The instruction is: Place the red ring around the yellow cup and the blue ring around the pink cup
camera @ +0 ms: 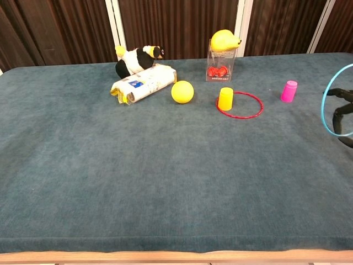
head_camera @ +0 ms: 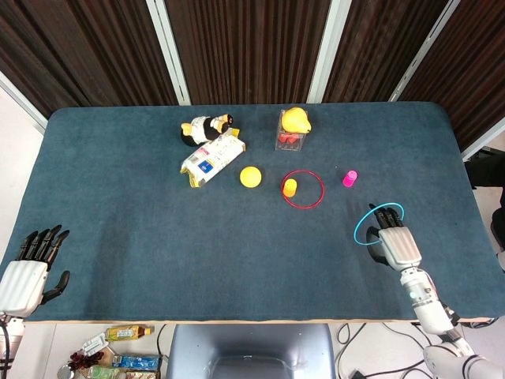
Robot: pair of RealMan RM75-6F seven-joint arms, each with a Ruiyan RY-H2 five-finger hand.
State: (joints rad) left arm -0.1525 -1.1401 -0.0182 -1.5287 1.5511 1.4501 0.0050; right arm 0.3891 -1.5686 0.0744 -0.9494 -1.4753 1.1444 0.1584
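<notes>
1. Your right hand (head_camera: 397, 245) is holding the blue ring (head_camera: 364, 225) at the near right of the table (head_camera: 142, 237), with its dark fingers (head_camera: 387, 231) reaching through the ring.
2. Seen from the chest view, that blue ring (camera: 326, 99) is standing tilted up off the cloth at the right edge of the frame, hanging on your right hand (camera: 342, 115).
3. Your left hand (head_camera: 27, 270) is waiting at the near left corner, fingers spread apart and gripping nothing; the chest view is not showing it.
4. You are looking at the red ring (head_camera: 303, 189) lying flat near the middle of the table, with the yellow cup (head_camera: 290, 186) standing upright inside it, against its left side.
5. You are seeing the pink cup (head_camera: 349, 178) standing alone to the right of the red ring, apart from it and farther away than the blue ring.
6. Farther left, a yellow ball (head_camera: 251, 176) is sitting just beside a snack bag (head_camera: 211, 158), and a toy penguin (head_camera: 206, 128) is lying behind the bag.
7. A clear box (head_camera: 290, 137) holding red pieces is standing behind the red ring, with a yellow toy fruit (head_camera: 296, 119) sitting on top of it.
</notes>
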